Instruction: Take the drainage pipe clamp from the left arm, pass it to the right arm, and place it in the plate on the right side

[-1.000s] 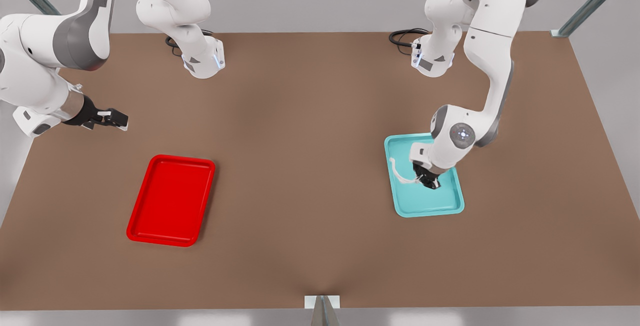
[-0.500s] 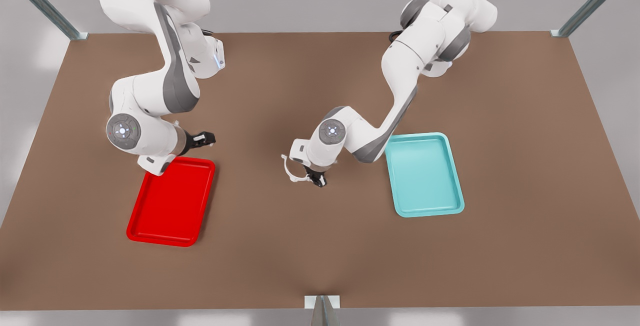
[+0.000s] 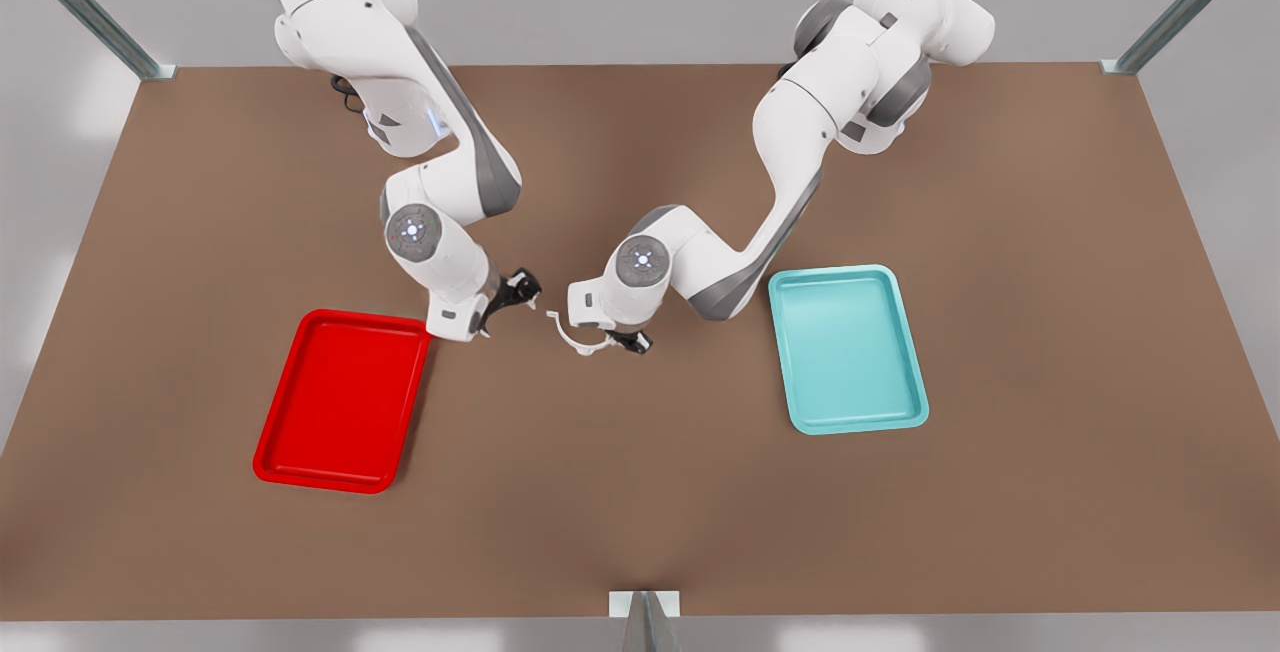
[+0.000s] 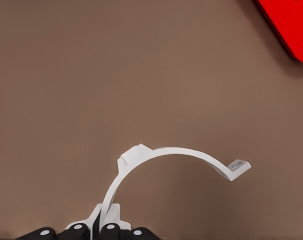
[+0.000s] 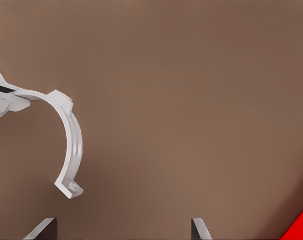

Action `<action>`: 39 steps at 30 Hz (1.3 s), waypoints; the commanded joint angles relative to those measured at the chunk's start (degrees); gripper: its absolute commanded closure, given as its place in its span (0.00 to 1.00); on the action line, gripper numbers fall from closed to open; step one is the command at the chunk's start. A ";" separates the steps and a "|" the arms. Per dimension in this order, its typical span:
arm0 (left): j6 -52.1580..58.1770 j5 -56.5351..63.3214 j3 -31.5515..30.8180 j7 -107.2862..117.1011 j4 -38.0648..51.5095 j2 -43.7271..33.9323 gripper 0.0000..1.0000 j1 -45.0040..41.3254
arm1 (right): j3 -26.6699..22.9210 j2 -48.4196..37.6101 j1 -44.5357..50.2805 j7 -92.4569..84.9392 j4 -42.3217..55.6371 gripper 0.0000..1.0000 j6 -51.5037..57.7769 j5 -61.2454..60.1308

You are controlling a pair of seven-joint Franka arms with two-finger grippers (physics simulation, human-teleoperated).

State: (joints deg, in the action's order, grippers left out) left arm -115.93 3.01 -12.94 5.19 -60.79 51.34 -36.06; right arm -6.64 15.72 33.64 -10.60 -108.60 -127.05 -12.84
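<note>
Drainage pipe clamp [image 3: 572, 336], a thin white half-ring with out-turned tips, hangs above the middle of the brown surface [image 3: 640, 492], pinched at one end by the left claw [image 3: 630, 341]. That claw belongs to the arm reaching in from the front view's right; in the left wrist view its black fingers [image 4: 107, 232] are closed tight on the end of the strip, and the arc of the clamp [image 4: 166, 156] curves away from them, free tip out in the air. The right claw [image 3: 512, 294], on the arm from the front view's left, is just beside the clamp's free tip but apart from it. Its fingers [image 5: 41, 230] stand wide apart with nothing between them, and the clamp [image 5: 71, 145] lies ahead of them in the right wrist view, with the left claw's grip at its far end.

The plate [image 3: 300, 452], a bright red shallow tray with a raised rim, lies on the front view's left, close to the right claw, and holds nothing. A teal tray [image 3: 905, 412] of the same shape lies on the front view's right, also with nothing in it; the two are well apart, with both claws between them.

The surface is plain brown. Grey walls stand behind it, and grey metal struts [image 3: 1180, 7] slant in at the far corners.
</note>
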 commanded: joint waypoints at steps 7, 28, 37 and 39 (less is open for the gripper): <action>1.24 -0.46 -0.42 12.48 0.06 -0.19 0.79 0.11 | 0.14 2.56 1.51 -8.21 -0.03 0.00 -11.82 -0.16; 0.27 -0.55 -1.13 14.15 0.59 -0.01 0.79 0.11 | 0.14 8.10 5.74 -9.00 0.76 0.00 -12.96 -0.34; 0.97 -1.60 -1.22 14.23 0.59 -0.36 0.79 0.29 | 1.02 10.91 6.00 -9.17 3.05 0.02 -13.05 -1.92; 0.97 -1.69 -1.22 14.23 0.50 -0.28 0.79 0.38 | 1.02 10.91 6.00 -9.26 3.05 0.24 -13.05 -1.92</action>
State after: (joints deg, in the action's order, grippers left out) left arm -115.18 1.88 -14.13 17.88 -60.31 51.10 -35.73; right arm -5.63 26.68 39.63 -18.16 -105.60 -140.12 -14.47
